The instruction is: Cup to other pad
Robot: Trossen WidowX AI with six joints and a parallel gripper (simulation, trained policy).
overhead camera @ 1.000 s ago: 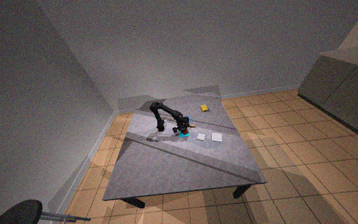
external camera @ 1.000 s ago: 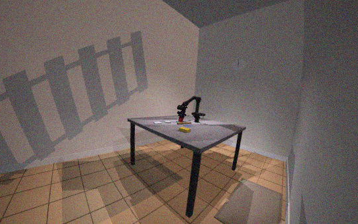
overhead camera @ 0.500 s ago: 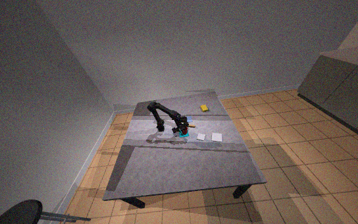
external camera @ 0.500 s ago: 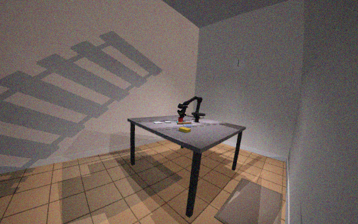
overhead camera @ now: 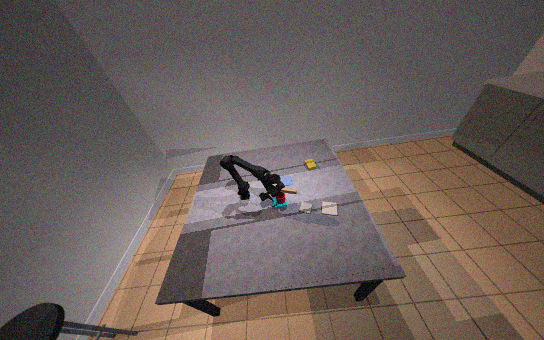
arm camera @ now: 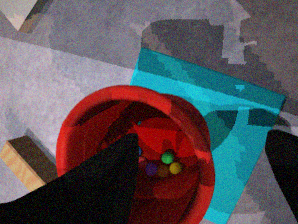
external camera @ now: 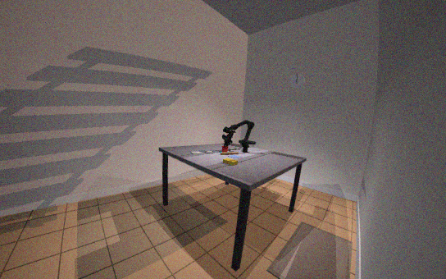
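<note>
The red cup [overhead camera: 281, 199] [external camera: 225, 149] [arm camera: 135, 92] stands upright at the cyan pad [overhead camera: 275, 204] [arm camera: 165, 70], overlapping its edge in the wrist view; its base is hidden, so how far it sits on the pad cannot be told. Several marbles [arm camera: 167, 158] lie inside the cup. My gripper [arm camera: 202, 142] is open around the cup's wall: one black finger reaches over the cup's opening, the other is outside it, over the pad's right edge. The wall is not pinched. The blue pad [overhead camera: 287, 180] [external camera: 234, 157] lies bare behind the cup in the top view.
A wooden bar [overhead camera: 290, 191] [external camera: 229, 153] [arm camera: 30, 160] lies close beside the cup. Two whitish squares [overhead camera: 305, 207] [overhead camera: 329, 208] lie to the right in the top view. A yellow block [overhead camera: 310, 164] [external camera: 229, 162] lies farther back there.
</note>
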